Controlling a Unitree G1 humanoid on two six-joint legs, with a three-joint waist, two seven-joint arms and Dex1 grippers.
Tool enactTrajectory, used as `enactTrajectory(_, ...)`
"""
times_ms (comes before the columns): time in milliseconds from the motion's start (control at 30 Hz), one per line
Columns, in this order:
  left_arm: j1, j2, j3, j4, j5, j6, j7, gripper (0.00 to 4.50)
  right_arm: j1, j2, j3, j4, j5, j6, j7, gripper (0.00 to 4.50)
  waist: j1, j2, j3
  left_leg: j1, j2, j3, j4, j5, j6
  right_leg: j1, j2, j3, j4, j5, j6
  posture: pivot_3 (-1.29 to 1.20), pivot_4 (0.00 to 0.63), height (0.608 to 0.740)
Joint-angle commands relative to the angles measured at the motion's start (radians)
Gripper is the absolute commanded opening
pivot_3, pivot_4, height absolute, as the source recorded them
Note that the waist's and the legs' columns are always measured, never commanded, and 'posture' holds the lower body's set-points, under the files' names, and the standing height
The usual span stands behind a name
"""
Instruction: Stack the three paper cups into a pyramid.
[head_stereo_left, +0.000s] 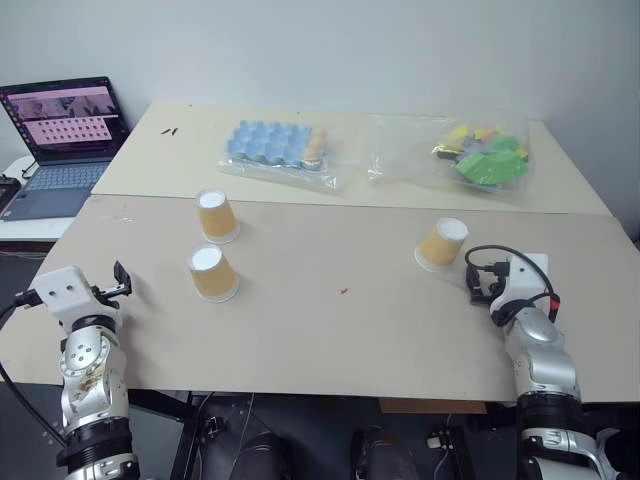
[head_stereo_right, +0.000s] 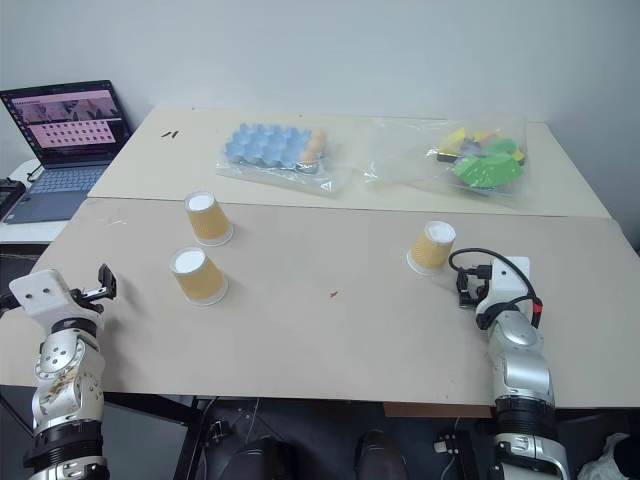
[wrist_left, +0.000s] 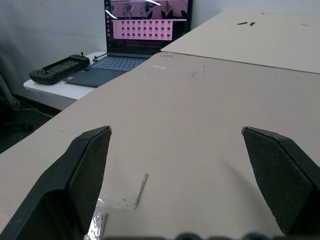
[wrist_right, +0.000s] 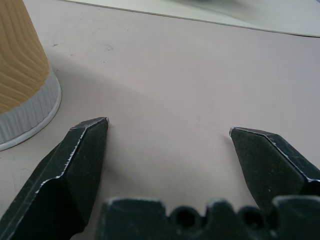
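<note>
Three paper cups stand upside down and apart on the table: the far left cup, the near left cup and the right cup. They look light, thin-walled and easily crushed or tipped, so a gentle pinch across the ribbed mid-wall seems safest. The left gripper and the right gripper both stand wide apart and empty, the right one just beside the right cup.

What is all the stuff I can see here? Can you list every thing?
cups: three, tan-orange with white ends, upside down on the near table; two on the left, one on the right.
near table: one, beige.
far table: one, beige, behind.
blue tray: one, in clear plastic, far table.
bag of toys: one, green and yellow, far table right.
laptop: one, dark, open, far left.
controller: one, black, beside the laptop.
left gripper: black, open, empty.
right gripper: black, open, beside the right cup.
</note>
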Motion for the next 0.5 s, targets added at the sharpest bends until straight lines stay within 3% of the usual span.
enactTrajectory(33, -0.006, 0.007, -0.008, -0.043, -0.013, 0.012, -0.022, 4.46, -0.073, -0.019, -0.074, -0.031, 0.035, -0.022, -0.052, 4.5, 0.0, 0.0, 0.0, 0.0, 0.0, 0.0, 0.0, 0.0, 0.0, 0.0, 0.0, 0.0, 0.0, 0.0, 0.0, 0.0, 0.15, 0.733)
enactTrajectory(167, -0.001, 0.019, -0.035, -0.045, -0.013, 0.027, -0.068, 4.46, -0.286, -0.027, -0.158, -0.154, 0.173, 0.01, -0.087, 4.5, -0.009, 0.007, 0.003, -0.001, 0.0, 0.002, 0.002, 0.0, 0.0, -0.002, 0.0, 0.003, 0.002, 0.002, 0.0, 0.0, 0.15, 0.733)
enactTrajectory(300, 0.005, 0.01, -0.036, -0.047, -0.017, 0.026, -0.07, 4.46, -0.396, 0.018, -0.021, -0.333, 0.315, 0.162, 0.078, 4.5, -0.021, 0.005, 0.0, 0.002, 0.002, 0.001, -0.003, 0.002, -0.003, -0.002, 0.004, 0.002, 0.001, 0.001, -0.001, 0.0, 0.15, 0.733)
enactTrajectory(367, 0.007, 0.005, -0.039, -0.047, -0.019, 0.023, -0.073, 4.46, -0.435, 0.038, 0.015, -0.427, 0.457, 0.261, 0.166, 4.5, -0.025, 0.003, -0.002, 0.003, 0.003, 0.001, -0.006, 0.002, -0.004, -0.001, 0.005, 0.002, 0.0, 0.001, -0.002, 0.0, 0.15, 0.733)
enactTrajectory(500, 0.014, 0.001, -0.043, -0.049, -0.025, 0.022, -0.086, 4.46, -0.413, -0.024, 0.131, -0.594, 0.667, 0.457, 0.409, 4.5, -0.017, 0.003, -0.002, -0.001, 0.002, 0.0, -0.006, 0.002, -0.003, -0.002, 0.004, 0.0, 0.001, 0.001, -0.002, 0.0, 0.15, 0.733)
